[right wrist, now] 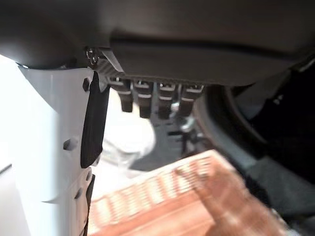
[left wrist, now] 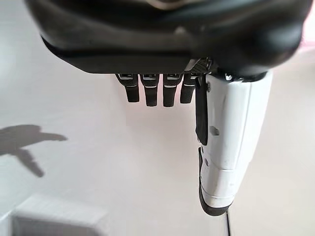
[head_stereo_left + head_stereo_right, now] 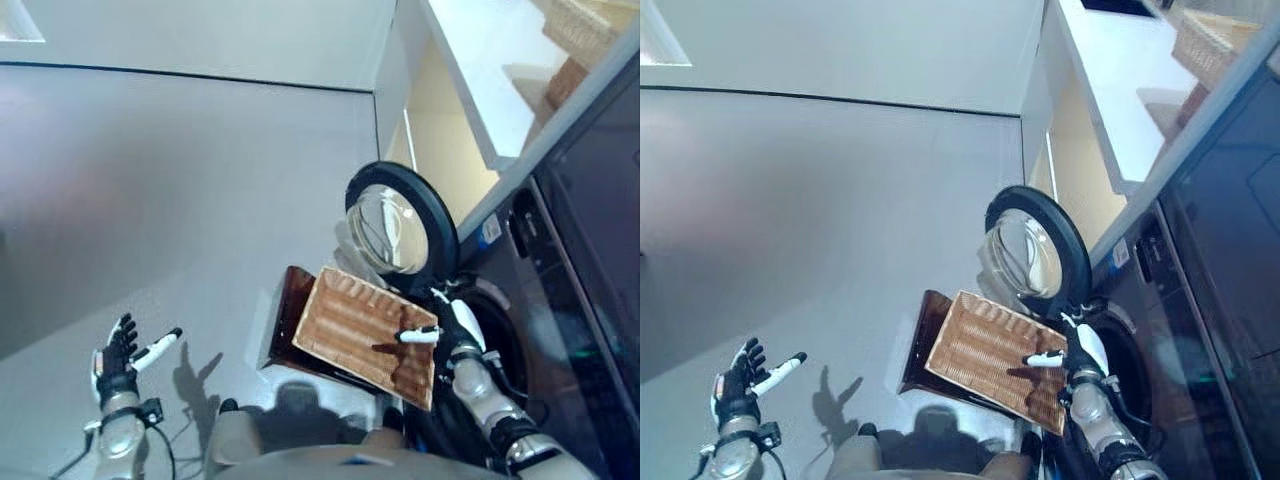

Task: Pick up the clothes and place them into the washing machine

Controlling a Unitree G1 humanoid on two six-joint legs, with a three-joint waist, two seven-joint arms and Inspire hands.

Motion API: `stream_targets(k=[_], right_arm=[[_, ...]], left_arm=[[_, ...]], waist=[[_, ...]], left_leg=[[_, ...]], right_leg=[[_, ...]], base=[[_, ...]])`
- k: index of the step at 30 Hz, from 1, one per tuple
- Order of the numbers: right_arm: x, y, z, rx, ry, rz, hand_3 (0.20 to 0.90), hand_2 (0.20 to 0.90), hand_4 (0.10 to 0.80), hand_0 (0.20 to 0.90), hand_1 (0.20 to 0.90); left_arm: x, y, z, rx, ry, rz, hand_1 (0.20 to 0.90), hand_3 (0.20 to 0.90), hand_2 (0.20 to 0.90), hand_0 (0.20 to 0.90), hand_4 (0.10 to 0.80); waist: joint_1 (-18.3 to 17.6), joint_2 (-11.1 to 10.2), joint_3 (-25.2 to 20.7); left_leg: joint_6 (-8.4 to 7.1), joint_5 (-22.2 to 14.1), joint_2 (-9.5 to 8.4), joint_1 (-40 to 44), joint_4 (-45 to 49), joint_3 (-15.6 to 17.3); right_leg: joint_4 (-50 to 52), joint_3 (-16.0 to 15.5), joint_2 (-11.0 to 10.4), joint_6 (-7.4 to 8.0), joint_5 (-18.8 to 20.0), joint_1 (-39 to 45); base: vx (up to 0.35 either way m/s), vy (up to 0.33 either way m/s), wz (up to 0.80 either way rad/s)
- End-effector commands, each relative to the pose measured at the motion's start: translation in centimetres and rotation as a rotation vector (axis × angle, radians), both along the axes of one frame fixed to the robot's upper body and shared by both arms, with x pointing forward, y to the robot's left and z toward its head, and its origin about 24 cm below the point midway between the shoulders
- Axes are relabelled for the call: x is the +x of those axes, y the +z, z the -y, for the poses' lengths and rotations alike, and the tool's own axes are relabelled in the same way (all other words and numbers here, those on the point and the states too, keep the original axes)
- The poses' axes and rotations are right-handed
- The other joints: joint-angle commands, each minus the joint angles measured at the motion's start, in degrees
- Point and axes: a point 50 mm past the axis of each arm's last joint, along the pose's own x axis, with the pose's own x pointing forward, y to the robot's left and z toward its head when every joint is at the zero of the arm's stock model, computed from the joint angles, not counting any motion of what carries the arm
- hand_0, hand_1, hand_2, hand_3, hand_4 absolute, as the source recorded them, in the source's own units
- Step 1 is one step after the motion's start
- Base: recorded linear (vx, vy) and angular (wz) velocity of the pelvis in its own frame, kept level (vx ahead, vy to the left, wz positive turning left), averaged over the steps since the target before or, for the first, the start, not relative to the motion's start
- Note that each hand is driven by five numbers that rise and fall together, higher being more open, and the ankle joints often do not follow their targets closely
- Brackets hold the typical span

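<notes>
The shallow wicker basket (image 3: 360, 335) rests on the low dark brown box (image 3: 290, 300) beside the washing machine (image 3: 560, 290); no clothes show in it. The machine's round door (image 3: 400, 222) stands open. My right hand (image 3: 452, 325) is open, held over the basket's near right side by the drum opening, its white-covered thumb (image 3: 417, 335) pointing across the basket. In the right wrist view the basket (image 1: 172, 201) lies just past the straight fingers (image 1: 147, 98). My left hand (image 3: 122, 355) is open and empty over the bare floor at the lower left.
A white counter (image 3: 490, 60) runs above the machine with another wicker basket (image 3: 585, 30) on it. Grey floor (image 3: 180, 200) stretches to the left up to a pale wall.
</notes>
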Motion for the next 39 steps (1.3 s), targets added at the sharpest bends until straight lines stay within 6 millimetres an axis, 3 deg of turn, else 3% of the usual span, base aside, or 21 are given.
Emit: stream_targets(k=[1,6,7,9,11,12,13,14,16,19,22,23,24,28,29,30,31,32,33,35,39], right_arm=[[2.6,3.4,1.5,-0.028,-0.025,0.186,0.900,0.900,0.800,0.900,0.900],[1.4,4.4,4.2,-0.084,-0.102,0.211,0.900,0.900,0.800,0.900,0.900],[1.0,4.5,4.7,-0.090,-0.127,0.216,0.900,0.900,0.800,0.900,0.900],[0.5,4.8,5.5,-0.093,-0.171,0.236,0.900,0.900,0.800,0.900,0.900],[1.1,5.0,5.1,-0.109,-0.145,0.249,0.900,0.900,0.800,0.900,0.900],[2.1,5.6,4.2,-0.128,-0.083,0.273,0.900,0.900,0.800,0.900,0.900],[2.1,5.6,4.2,-0.128,-0.083,0.274,0.900,0.900,0.800,0.900,0.900],[2.5,5.7,3.9,-0.161,-0.050,0.270,0.900,0.900,0.800,0.900,0.900],[3.7,6.1,3.2,-0.197,0.000,0.277,0.900,0.900,0.800,0.900,0.900],[4.4,5.8,2.9,-0.231,-0.007,0.260,0.900,0.900,0.800,0.900,0.900],[4.3,5.6,3.4,-0.280,-0.030,0.241,0.900,0.900,0.800,0.900,0.900],[4.3,6.1,3.9,-0.288,-0.052,0.263,0.900,0.900,0.800,0.900,0.900],[3.5,6.1,5.4,-0.343,-0.110,0.243,0.900,0.900,0.800,0.900,0.900],[3.6,6.1,6.0,-0.392,-0.125,0.225,0.900,0.900,0.800,0.900,0.900],[5.0,6.6,5.4,-0.422,-0.097,0.231,0.900,0.900,0.800,0.900,0.900],[5.1,6.7,5.3,-0.422,-0.096,0.233,0.900,0.900,0.800,0.900,0.900],[5.6,6.9,5.0,-0.440,-0.073,0.231,0.900,0.900,0.800,0.900,0.900],[6.5,7.2,4.4,-0.449,-0.043,0.244,0.900,0.900,0.800,0.900,0.900],[6.9,7.1,4.3,-0.480,-0.029,0.212,0.900,0.900,0.800,0.900,0.900],[7.2,7.4,4.5,-0.503,-0.038,0.202,0.900,0.900,0.800,0.900,0.900],[7.2,7.6,5.2,-0.584,-0.038,0.170,0.900,0.900,0.800,0.900,0.900]], left_arm=[[3.1,4.1,-2.3,0.121,-0.061,0.207,0.900,0.900,0.900,0.900,0.800],[3.6,4.0,-0.5,0.091,-0.140,0.219,0.900,0.900,0.900,0.900,0.800],[4.0,4.0,-0.3,0.089,-0.155,0.223,0.900,0.900,0.900,0.900,0.800],[5.4,4.8,-0.1,0.099,-0.177,0.266,0.900,0.900,0.900,0.900,0.800],[5.3,5.3,-0.5,0.117,-0.157,0.290,0.900,0.900,0.900,0.900,0.800],[5.4,5.8,-1.1,0.128,-0.122,0.316,0.900,0.900,0.900,0.900,0.800],[5.4,5.8,-1.1,0.129,-0.121,0.317,0.900,0.900,0.900,0.900,0.800],[5.5,6.5,-1.1,0.150,-0.121,0.349,0.900,0.900,0.900,0.900,0.800],[5.7,6.9,-1.2,0.146,-0.102,0.384,0.900,0.900,0.900,0.900,0.800],[5.6,6.7,-0.9,0.135,-0.110,0.382,0.900,0.900,0.900,0.900,0.800],[5.6,6.9,-0.5,0.120,-0.123,0.397,0.900,0.900,0.900,0.900,0.800],[5.8,6.8,-0.5,0.115,-0.120,0.397,0.900,0.900,0.900,0.900,0.800],[6.6,7.1,0.0,0.102,-0.146,0.415,0.900,0.900,0.900,0.900,0.800],[7.1,7.7,0.5,0.110,-0.170,0.445,0.900,0.900,0.900,0.900,0.800],[7.2,7.9,0.2,0.122,-0.139,0.457,0.900,0.900,0.900,0.900,0.800],[7.2,8.0,0.2,0.123,-0.138,0.459,0.900,0.900,0.900,0.900,0.800],[7.3,8.0,0.2,0.121,-0.129,0.464,0.900,0.900,0.900,0.900,0.800],[7.4,8.1,0.1,0.131,-0.119,0.468,0.900,0.900,0.900,0.900,0.800],[7.3,7.9,0.5,0.098,-0.111,0.476,0.900,0.900,0.900,0.900,0.800],[7.3,7.8,1.0,0.074,-0.134,0.478,0.900,0.900,0.900,0.900,0.800],[6.4,7.5,0.7,0.070,-0.139,0.458,0.900,0.900,0.900,0.900,0.800]], waist=[[0.07,-3.27,-2.16],[-0.86,-1.36,-2.73],[-1.54,-0.96,-2.40],[-3.07,0.54,-2.35],[-2.50,1.12,-3.06],[-1.63,0.30,-2.59],[-1.59,0.24,-2.74],[-0.28,-0.52,-1.96],[0.79,-1.81,-1.08],[0.96,-2.47,0.19],[0.37,-1.49,1.56],[-0.36,-0.73,1.89],[-1.82,0.89,2.16],[-1.30,2.38,1.27],[0.17,1.71,2.29],[0.19,1.63,2.28],[0.90,1.10,3.17],[2.22,0.24,4.25],[2.63,0.07,5.41],[1.91,0.44,5.67],[2.10,1.42,4.98]], left_leg=[[-2.85,1.25,2.35,2.81,-2.51,0.14],[-3.12,3.19,2.51,-0.98,-2.04,2.16],[-3.30,5.23,2.94,-3.93,-0.31,5.01],[-3.01,12.50,5.66,-10.26,0.51,14.27],[-2.98,11.66,5.04,-7.72,-3.93,12.00],[-2.84,9.93,4.13,-8.26,-3.82,7.74],[-2.76,10.11,4.08,-8.56,-3.82,7.79],[-2.96,8.27,2.30,-9.58,-2.93,2.86],[-2.42,5.15,-1.15,-11.73,-1.89,-3.68],[-3.11,4.04,-1.75,-13.30,-0.19,-7.65],[-2.86,4.48,-0.45,-14.77,0.16,-5.10],[-2.88,5.83,0.07,-16.64,0.72,-1.53],[-2.82,10.73,3.27,-20.67,1.88,8.33],[-3.28,13.47,4.26,-21.30,0.08,9.88],[-3.31,11.57,3.60,-20.93,0.02,5.29],[-3.22,11.82,3.55,-21.10,-0.07,5.38],[-3.39,10.82,2.47,-21.55,0.05,2.32],[-3.92,8.38,0.27,-21.77,0.90,-4.03],[-3.34,5.58,-2.19,-22.17,1.18,-8.75],[-3.65,5.68,-2.97,-24.30,2.57,-8.19],[-3.87,5.70,-2.52,-24.99,3.57,-7.24]], right_leg=[[-0.30,2.17,-6.91,0.63,7.83,-1.48],[-1.83,-1.74,-8.14,0.63,6.46,0.91],[-2.12,-3.29,-8.91,0.63,6.38,1.65],[-3.38,-6.38,-9.53,0.63,5.61,2.48],[-3.19,-5.29,-8.88,0.63,4.92,-0.02],[-3.41,-2.48,-8.15,0.63,5.30,-2.74],[-3.43,-2.35,-8.19,0.63,5.52,-3.12],[-3.69,-0.46,-8.15,0.63,5.94,-4.96],[-3.18,2.81,-7.91,0.63,6.68,-9.16],[-2.64,3.67,-8.49,0.63,6.43,-9.58],[-2.20,2.79,-9.14,0.63,6.16,-8.47],[-2.47,1.50,-9.59,0.63,6.26,-7.95],[-2.72,-1.50,-10.50,0.63,6.34,-8.04],[-2.22,-2.03,-10.38,0.63,5.91,-10.37],[-1.33,0.60,-9.93,0.63,5.98,-13.88],[-1.37,0.76,-9.97,0.63,6.25,-14.18],[-1.17,2.14,-9.77,0.63,6.57,-15.47],[-0.82,4.00,-9.24,0.63,6.33,-16.72],[-0.10,5.74,-9.25,0.62,6.23,-17.75],[-0.57,5.20,-10.42,0.63,6.81,-16.69],[-0.85,4.88,-10.63,0.63,6.88,-16.65]], base=[[0.020,-0.056,0.57],[-0.015,-0.008,0.36],[-0.156,0.087,0.59],[-0.177,0.131,1.21],[-0.068,0.052,0.74],[-0.058,-0.020,-0.17],[-0.101,-0.027,-0.88],[-0.094,-0.029,-1.13],[-0.108,-0.051,-1.01],[-0.010,-0.013,-0.17],[-0.014,0.005,0.10],[-0.157,0.079,0.14],[-0.134,0.080,0.17],[-0.052,0.096,0.69],[-0.067,0.026,0.15],[-0.105,0.023,-0.42],[-0.081,-0.009,-0.90],[-0.082,-0.034,-1.00],[-0.048,-0.063,-0.68],[-0.013,-0.028,-0.35],[0.021,0.044,0.17]])
